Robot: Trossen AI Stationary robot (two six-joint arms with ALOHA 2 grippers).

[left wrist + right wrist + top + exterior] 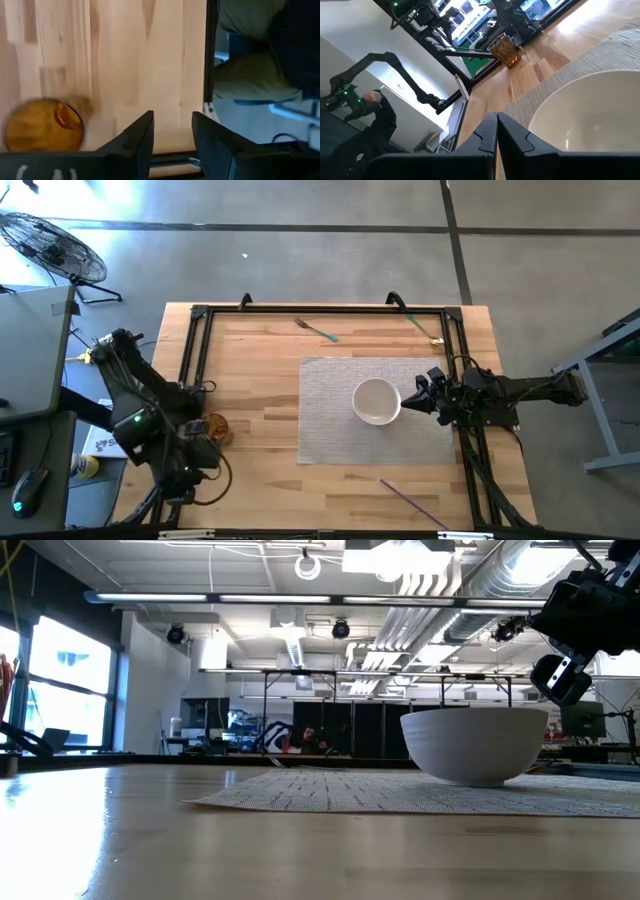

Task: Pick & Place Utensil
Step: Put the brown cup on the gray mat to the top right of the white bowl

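A silver fork [315,330] lies flat on the wood near the table's far edge. A thin utensil with a green handle [424,327] lies at the far right corner, and a purple stick [408,497] lies near the front edge. A white bowl [377,401] stands on a grey placemat [330,430]. My left gripper [172,131] hovers open over the table's near left part, beside an amber glass [42,125], with nothing between its fingers. My right gripper [496,127] is shut and empty, level, just right of the bowl [580,120].
A black metal frame [195,360] runs around the table top; its rail [206,60] shows close to my left gripper. The amber glass [215,428] stands upright on the wood at the left. Bare wood lies between the glass and the placemat.
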